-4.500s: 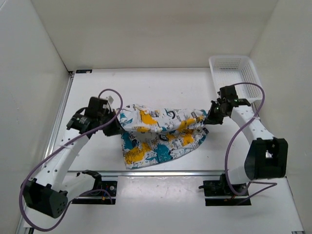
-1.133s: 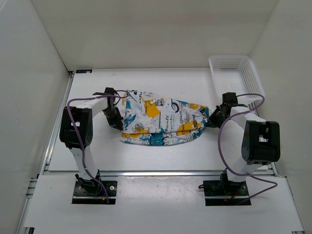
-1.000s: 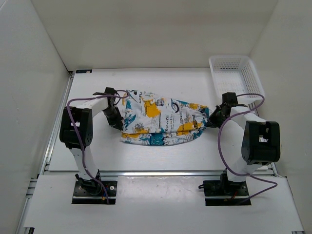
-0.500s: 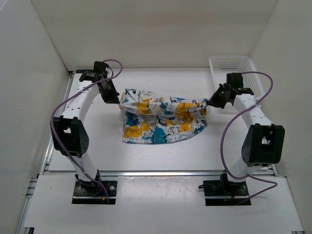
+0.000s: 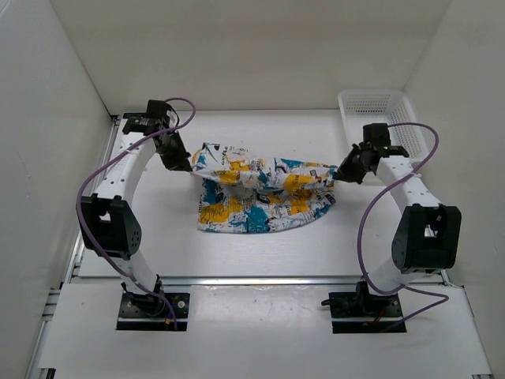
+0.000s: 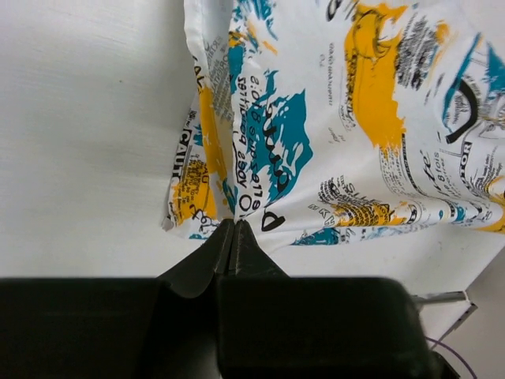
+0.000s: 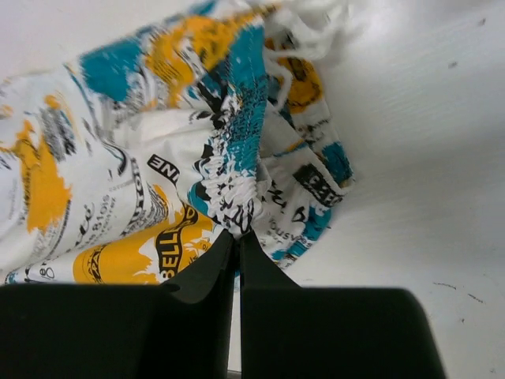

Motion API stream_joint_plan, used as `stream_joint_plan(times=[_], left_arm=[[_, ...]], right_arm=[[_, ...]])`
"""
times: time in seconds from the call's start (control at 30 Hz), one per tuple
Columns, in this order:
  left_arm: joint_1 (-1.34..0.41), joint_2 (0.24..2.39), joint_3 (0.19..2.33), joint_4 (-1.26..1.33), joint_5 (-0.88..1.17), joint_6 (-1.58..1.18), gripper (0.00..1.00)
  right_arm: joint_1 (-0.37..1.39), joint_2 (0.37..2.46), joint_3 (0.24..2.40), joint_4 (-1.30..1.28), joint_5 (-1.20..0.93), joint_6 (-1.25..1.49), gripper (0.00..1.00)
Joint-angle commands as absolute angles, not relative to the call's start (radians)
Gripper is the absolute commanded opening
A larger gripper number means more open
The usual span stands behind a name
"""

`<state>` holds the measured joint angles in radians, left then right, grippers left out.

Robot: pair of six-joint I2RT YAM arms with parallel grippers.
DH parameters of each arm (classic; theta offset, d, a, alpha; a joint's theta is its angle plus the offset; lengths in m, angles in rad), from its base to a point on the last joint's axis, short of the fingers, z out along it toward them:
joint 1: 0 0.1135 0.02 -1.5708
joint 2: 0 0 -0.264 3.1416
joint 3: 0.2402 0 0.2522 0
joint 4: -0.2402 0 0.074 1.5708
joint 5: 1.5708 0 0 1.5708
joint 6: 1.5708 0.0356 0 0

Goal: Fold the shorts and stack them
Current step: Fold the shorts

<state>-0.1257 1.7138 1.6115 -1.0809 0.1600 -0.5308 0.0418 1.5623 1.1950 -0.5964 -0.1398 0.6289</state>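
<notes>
1. Left gripper [image 5: 184,163]: jaws pinched shut on the left corner of the shorts [image 5: 264,201].
2. The shorts sit mid-table, far edge stretched between both grippers and near part resting on the table [image 5: 150,229]. The fold looks to be under way. Next, lay the held edge evenly over the near hem.
3. Right gripper [image 5: 345,170]: jaws pinching the gathered right end.
4. A second ago both grippers were nearer, and the shorts lay flatter.
</notes>
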Motion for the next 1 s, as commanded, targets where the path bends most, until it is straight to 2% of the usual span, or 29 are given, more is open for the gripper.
stream_joint_plan(times=[0.0, 0.1, 0.2, 0.33, 0.47, 0.5, 0.57, 0.63, 0.7, 0.73, 0.77, 0.8, 0.87, 0.9, 0.93, 0.97], left_arm=[[-0.100, 1.677, 1.742, -1.121, 0.178, -0.511, 0.10], [-0.091, 1.690, 1.885, -1.172, 0.178, -0.500, 0.10], [-0.091, 1.649, 1.881, -1.193, 0.189, -0.500, 0.10], [-0.115, 1.510, 1.648, -1.114, 0.208, -0.512, 0.10], [-0.167, 1.315, 1.210, -0.991, 0.284, -0.574, 0.10], [-0.179, 1.290, 1.140, -0.944, 0.296, -0.604, 0.10], [-0.218, 1.244, 0.972, -0.905, 0.296, -0.635, 0.10], [-0.241, 1.244, 0.896, -0.862, 0.284, -0.660, 0.10], [-0.253, 1.270, 0.862, -0.862, 0.275, -0.661, 0.16], [-0.253, 1.287, 0.862, -0.862, 0.246, -0.661, 0.25], [-0.253, 1.304, 0.862, -0.862, 0.233, -0.652, 0.32], [-0.253, 1.333, 0.888, -0.876, 0.233, -0.652, 0.35], [-0.253, 1.342, 0.914, -0.888, 0.233, -0.628, 0.45], [-0.253, 1.332, 0.929, -0.908, 0.216, -0.627, 0.47], [-0.253, 1.322, 0.965, -0.923, 0.203, -0.627, 0.55], [-0.253, 1.313, 0.988, -0.939, 0.165, -0.618, 0.57]], right_arm=[[0.043, 1.535, 1.360, -0.597, -0.120, 0.632, 0.00], [0.043, 1.536, 1.485, -0.650, -0.120, 0.623, 0.00], [0.043, 1.493, 1.477, -0.672, -0.120, 0.614, 0.00], [0.043, 1.363, 1.300, -0.663, -0.110, 0.604, 0.00], [0.043, 1.241, 1.038, -0.629, -0.098, 0.604, 0.00], [0.043, 1.223, 0.935, -0.629, -0.080, 0.614, 0.00], [0.043, 1.197, 0.852, -0.600, -0.071, 0.623, 0.00], [0.034, 1.209, 0.780, -0.572, -0.060, 0.634, 0.00], [0.034, 1.247, 0.779, -0.549, -0.060, 0.643, 0.09], [0.034, 1.294, 0.799, -0.549, -0.060, 0.634, 0.17], [0.034, 1.314, 0.814, -0.549, -0.060, 0.634, 0.27], [0.034, 1.330, 0.830, -0.549, -0.060, 0.634, 0.50], [0.034, 1.350, 0.870, -0.558, -0.060, 0.623, 0.71], [0.034, 1.350, 0.879, -0.572, -0.051, 0.623, 0.79], [0.023, 1.338, 0.888, -0.572, -0.038, 0.623, 0.82], [0.023, 1.338, 0.888, -0.583, -0.028, 0.623, 0.84]])
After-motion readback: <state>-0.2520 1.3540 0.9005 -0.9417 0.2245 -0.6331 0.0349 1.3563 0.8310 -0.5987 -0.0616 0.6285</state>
